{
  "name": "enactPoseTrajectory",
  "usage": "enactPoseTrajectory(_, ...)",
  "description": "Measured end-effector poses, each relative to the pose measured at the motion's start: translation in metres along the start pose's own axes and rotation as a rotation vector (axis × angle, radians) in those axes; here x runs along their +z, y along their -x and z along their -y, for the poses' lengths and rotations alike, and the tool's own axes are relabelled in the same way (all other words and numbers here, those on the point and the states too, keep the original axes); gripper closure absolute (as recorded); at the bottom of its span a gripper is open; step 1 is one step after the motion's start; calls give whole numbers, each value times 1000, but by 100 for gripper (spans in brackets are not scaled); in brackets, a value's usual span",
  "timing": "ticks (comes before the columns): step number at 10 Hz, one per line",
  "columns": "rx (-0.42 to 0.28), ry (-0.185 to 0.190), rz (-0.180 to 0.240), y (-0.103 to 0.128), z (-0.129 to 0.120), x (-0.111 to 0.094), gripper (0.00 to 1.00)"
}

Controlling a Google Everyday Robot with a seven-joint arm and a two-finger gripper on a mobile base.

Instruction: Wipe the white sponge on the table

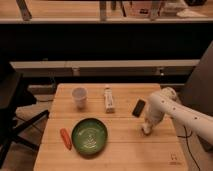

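Nearest me, at the front right corner of the light wooden plank-topped bench (125, 152), sits a small dark logo mark (173, 157), too small for me to read. Further in, a round green bowl (89, 136) lies left of centre, with an orange carrot (65, 138) just beside its left rim. On the right, the white robot arm (175, 111) reaches in from the side and its gripper (146, 126) is down at the bench surface. A small pale block at its tip I take to be the flat white rectangular sponge (144, 131), touching or under the gripper, though I cannot tell whether the gripper is open or closed on it. To wipe well, I judge I should press down evenly, hold the sponge flat, and sweep over the bare planks on the right, staying off the bowl and the black phone-like slab (139, 107) just behind the gripper. Beyond lie a white tube-shaped bottle (109, 99), its label unreadable, and a white cup (79, 97) standing upright.
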Motion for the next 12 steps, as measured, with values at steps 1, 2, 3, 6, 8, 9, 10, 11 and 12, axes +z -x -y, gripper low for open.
enactPoseTrajectory(1, 0, 0, 0, 0, 0, 0, 100)
enactPoseTrajectory(2, 0, 0, 0, 0, 0, 0, 100)
enactPoseTrajectory(3, 0, 0, 0, 0, 0, 0, 96)
enactPoseTrajectory(6, 0, 0, 0, 0, 0, 0, 98)
enactPoseTrajectory(8, 0, 0, 0, 0, 0, 0, 88)
enactPoseTrajectory(9, 0, 0, 0, 0, 0, 0, 78)
enactPoseTrajectory(10, 0, 0, 0, 0, 0, 0, 68)
enactPoseTrajectory(11, 0, 0, 0, 0, 0, 0, 56)
enactPoseTrajectory(12, 0, 0, 0, 0, 0, 0, 52)
